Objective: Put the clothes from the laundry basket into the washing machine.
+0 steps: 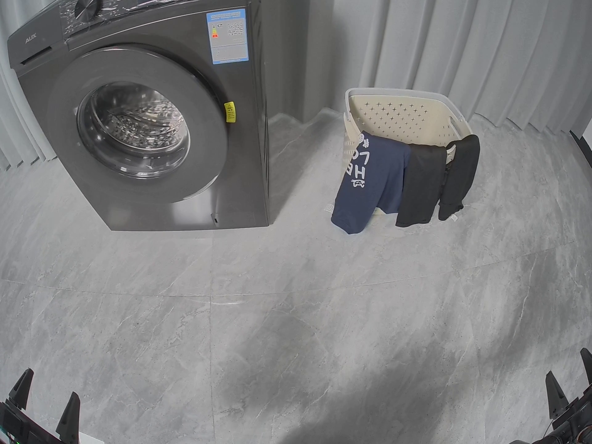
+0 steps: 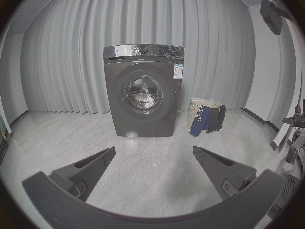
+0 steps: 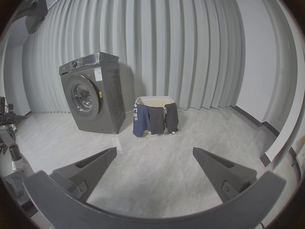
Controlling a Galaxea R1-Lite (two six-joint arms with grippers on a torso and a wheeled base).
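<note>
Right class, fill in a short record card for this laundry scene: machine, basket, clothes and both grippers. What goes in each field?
Washing machine: grey front-loader on the floor, to the robot's left of the basket; door looks shut
Laundry basket: cream, near the curtain
Clothes: navy shirt and two dark garments, all draped over the basket's front rim
Left gripper: low, far from the basket, jaws apart, empty
Right gripper: same, jaws apart, empty
Progress: nothing loaded yet

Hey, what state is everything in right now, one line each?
washing machine: door shut
laundry basket: upright
blue shirt: draped over basket rim
middle black garment: draped over rim
end black garment: draped over rim
left gripper: open, empty
right gripper: open, empty
</note>
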